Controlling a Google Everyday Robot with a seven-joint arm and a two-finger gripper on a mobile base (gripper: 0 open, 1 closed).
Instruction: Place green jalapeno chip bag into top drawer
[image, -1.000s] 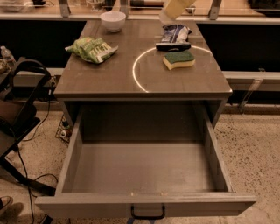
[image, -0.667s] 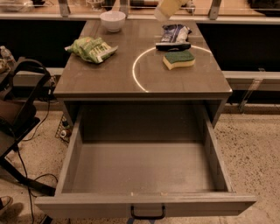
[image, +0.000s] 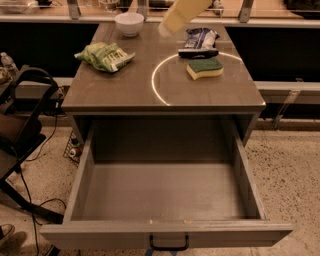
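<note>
Woodwork fills most of the view: a grey-brown cabinet (image: 125, 92) stands on a speckled floor (image: 287, 172), and a thin white ring (image: 154, 85) is marked on the right half of its top. Below that top, the top drawer (image: 100, 236) is pulled far out toward the camera, with its plain front panel nearest and its deep grey inside open to view. To the left of the cabinet is a dark chair-like frame (image: 22, 117), with black cables (image: 35, 202) trailing on the floor under it.

A cream-coloured arm reaches in from the upper edge. The gripper (image: 172, 22) hangs above the back of the cabinet top, between the bowl and the dark bag, and touches nothing. It looks blurred, so I cannot tell whether it is open or closed.

The green jalapeno chip bag (image: 105, 56) lies crumpled on the left side of the cabinet top, outside the ring, well apart from the gripper and not in the drawer. A dark blue-and-silver bag (image: 200, 39) lies at the back right, across the ring's far edge. Just in front of it, possibly touching it, a green-and-yellow sponge (image: 205, 68) sits inside the ring with its green side up. A white bowl (image: 129, 22) stands upright at the back edge, behind the chip bag. A small black handle (image: 169, 244) hangs at the middle of the drawer front.
</note>
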